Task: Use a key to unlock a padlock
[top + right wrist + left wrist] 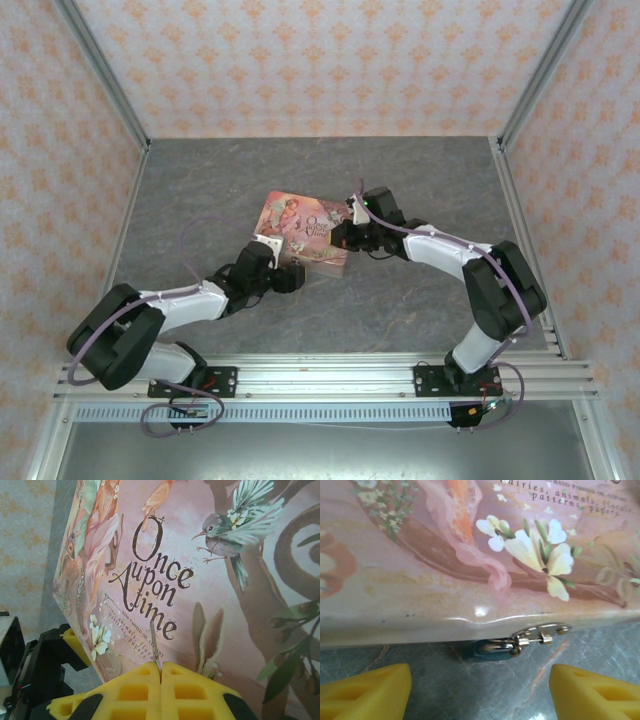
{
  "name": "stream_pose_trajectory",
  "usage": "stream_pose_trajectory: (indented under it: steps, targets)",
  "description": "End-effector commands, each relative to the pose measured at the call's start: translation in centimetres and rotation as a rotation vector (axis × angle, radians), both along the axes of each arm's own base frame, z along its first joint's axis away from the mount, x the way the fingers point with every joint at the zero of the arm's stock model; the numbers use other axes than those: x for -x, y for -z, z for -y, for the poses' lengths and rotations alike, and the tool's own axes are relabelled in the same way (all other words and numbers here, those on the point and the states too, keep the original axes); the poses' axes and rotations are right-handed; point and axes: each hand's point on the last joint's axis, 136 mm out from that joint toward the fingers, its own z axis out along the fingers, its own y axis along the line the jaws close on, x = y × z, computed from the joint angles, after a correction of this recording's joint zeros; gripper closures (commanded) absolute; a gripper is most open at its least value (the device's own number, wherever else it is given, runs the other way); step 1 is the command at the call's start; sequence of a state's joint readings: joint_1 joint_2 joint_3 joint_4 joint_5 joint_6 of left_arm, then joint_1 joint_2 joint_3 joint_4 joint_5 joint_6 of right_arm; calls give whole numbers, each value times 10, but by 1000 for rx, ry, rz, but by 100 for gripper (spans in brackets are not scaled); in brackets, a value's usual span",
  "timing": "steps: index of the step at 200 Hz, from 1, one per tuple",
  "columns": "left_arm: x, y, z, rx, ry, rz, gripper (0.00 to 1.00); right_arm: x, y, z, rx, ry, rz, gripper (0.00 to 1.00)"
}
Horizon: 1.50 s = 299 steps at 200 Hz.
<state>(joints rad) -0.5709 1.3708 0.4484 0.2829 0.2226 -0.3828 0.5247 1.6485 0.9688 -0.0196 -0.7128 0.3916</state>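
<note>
Padlock (492, 650): teal-blue, small, hanging at the front wall of the pink tin (420, 605) just under the lid edge. It sits ahead of the left gripper (480, 680), roughly on the midline between the 2 yellow fingers (365, 692) and a little toward the right one. Silvery shackle (512, 645) passes through the tin's silvery hasp (542, 631), which runs off toward the right finger. The lower part of the padlock body is in shadow against the grey table (470, 700); keyhole not discernible.

Left gripper: fingers spread wide, nothing between them, both pads short of the padlock and not touching it or the tin.

Key (154, 640): thin silvery blade standing straight up out of the seam between the right gripper's (161, 672) 2 pads (132, 690). Pads pressed together, pinching the key's base. Blade tip lies over the lid lettering of the tin in the wrist view; cannot tell whether it touches the lid.

Top view: tin (300, 225) lies mid-table, left gripper (290, 278) at its near edge, right gripper (340, 237) over its right side. The 2 grippers are near each other, apart.
</note>
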Motion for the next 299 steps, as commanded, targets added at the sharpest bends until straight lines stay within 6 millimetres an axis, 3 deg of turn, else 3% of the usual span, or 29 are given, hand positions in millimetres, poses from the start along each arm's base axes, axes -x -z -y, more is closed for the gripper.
stream_pose_trajectory:
  steps: [1, 95, 202, 262, 299]
  targets:
    - [-17, -15, 5, -6, -15, 103, 27, 3, 25, 9, 80, 22, -50, 100]
    - [-25, 2, 17, -20, -12, 83, 37, 3, 27, 4, 75, 8, -55, 100]
    - [-29, 2, 18, -17, -33, 84, 63, 5, 27, 0, 70, -6, -53, 100]
    - [-26, -11, 20, 10, -35, 76, 67, 0, -6, 4, 62, 1, 58, 100]
    - [-23, -18, 22, 64, -72, 32, 67, 13, -17, 19, 105, -13, 146, 100]
